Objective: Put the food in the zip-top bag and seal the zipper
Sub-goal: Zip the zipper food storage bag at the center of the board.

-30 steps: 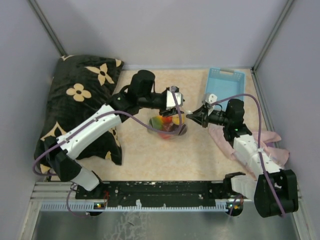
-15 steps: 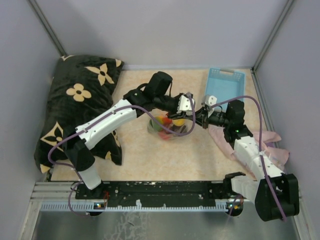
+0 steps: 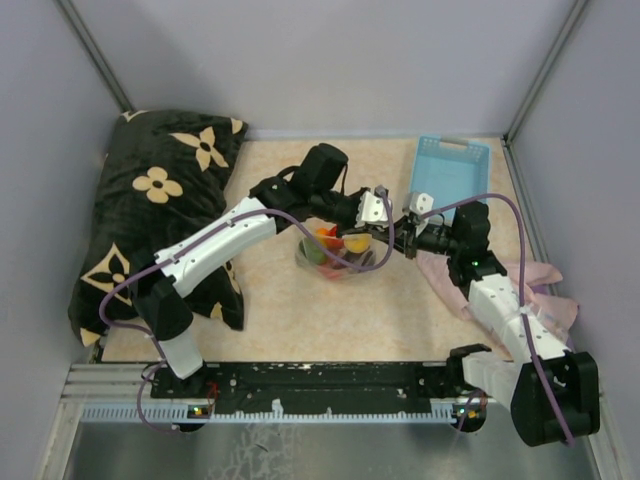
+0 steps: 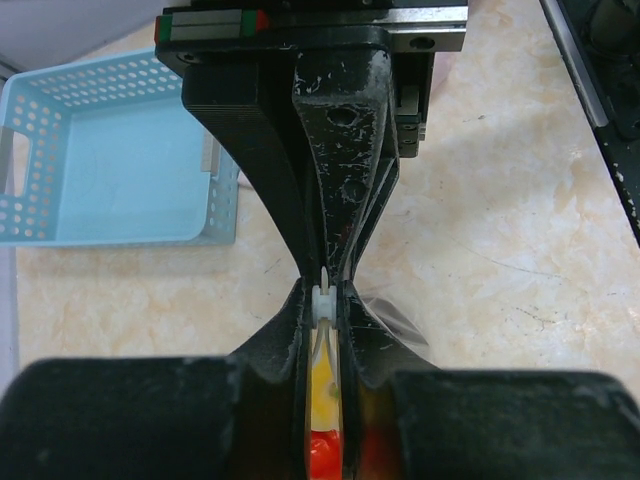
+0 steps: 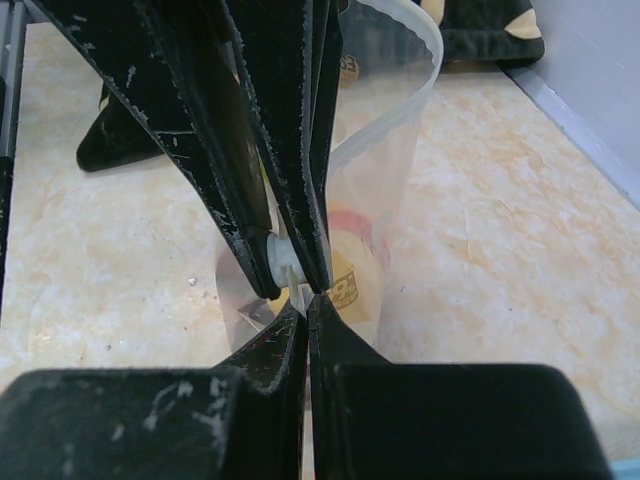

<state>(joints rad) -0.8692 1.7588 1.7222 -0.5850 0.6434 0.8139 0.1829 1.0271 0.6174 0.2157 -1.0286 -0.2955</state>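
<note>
From above, the left pincer [image 3: 386, 228] and the right pincer [image 3: 401, 239] met tip to tip over the bench [image 3: 280, 300]. The zip-top bag [image 3: 332, 268] hung from their tips and lay back under the left arm, with the toy food [image 3: 335, 243] inside. A light blue basket [image 3: 450, 170] sat just beyond the right pincer.

At the left wrist, the left pincer [image 4: 323, 312] was squeezed almost shut on the white zipper [image 4: 322, 297]. The right pincer [image 4: 325, 272] faced it, clamped on the same strip just past its tips. Yellow and red food [image 4: 322, 385] showed between the near fingers.

At the right wrist, the right pincer [image 5: 308, 300] was closed tight at the zipper [image 5: 284, 260]. The left pincer [image 5: 295, 272] pinched that strip directly ahead, and the clear bag [image 5: 395, 150] bulged open behind it.
</note>
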